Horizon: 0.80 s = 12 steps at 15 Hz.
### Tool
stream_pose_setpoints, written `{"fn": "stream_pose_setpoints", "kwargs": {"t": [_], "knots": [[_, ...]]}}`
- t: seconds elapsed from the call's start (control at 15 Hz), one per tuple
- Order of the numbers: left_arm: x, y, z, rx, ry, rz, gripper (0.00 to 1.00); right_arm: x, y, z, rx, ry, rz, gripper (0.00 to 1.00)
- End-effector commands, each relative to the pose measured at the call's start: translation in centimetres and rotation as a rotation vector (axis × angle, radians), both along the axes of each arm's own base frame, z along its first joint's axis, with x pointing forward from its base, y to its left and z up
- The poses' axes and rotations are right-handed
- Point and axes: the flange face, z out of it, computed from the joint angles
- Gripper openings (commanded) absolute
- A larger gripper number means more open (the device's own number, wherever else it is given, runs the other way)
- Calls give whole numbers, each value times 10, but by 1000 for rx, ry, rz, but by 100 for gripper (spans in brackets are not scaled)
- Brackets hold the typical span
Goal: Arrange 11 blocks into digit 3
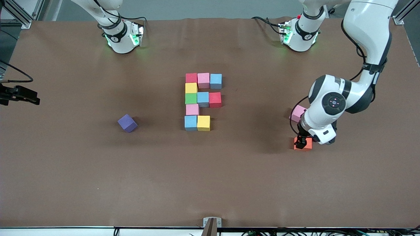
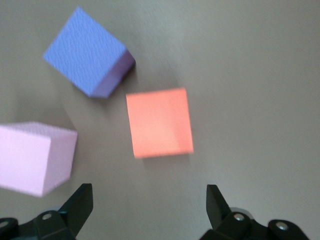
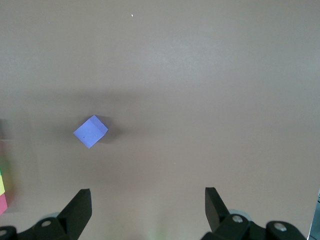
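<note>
On the brown counter (image 1: 65, 180), ten blocks sit packed in the middle as an unfinished digit 3 (image 1: 200, 101) — three on the row farthest from the front camera, three in the middle row, two on the nearest row, with single cubes linking them. The left gripper (image 1: 302, 141) hangs low over the orange block (image 2: 159, 122) at the left arm's end, jaws spread wide and apparently not touching it. A pink block (image 2: 35, 157) lies just beside it, and a purple cube (image 2: 89, 51) near that. The right gripper (image 3: 147, 210) waits with jaws spread, high over a second purple cube (image 1: 127, 123) — well apart from the digit.
</note>
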Motion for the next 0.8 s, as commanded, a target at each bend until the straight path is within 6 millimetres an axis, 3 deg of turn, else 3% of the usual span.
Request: {"fn": "stream_pose_setpoints", "kwargs": {"t": [0.0,0.13,0.73], "knots": [[1,26,-10,-8,5,-11,100,1,2,2,19,5,3,100],[5,38,-14,-13,1,3,100,1,7,2,20,6,10,100],[24,40,-49,-51,-11,33,100,-5,2,-1,22,51,-6,100]]}}
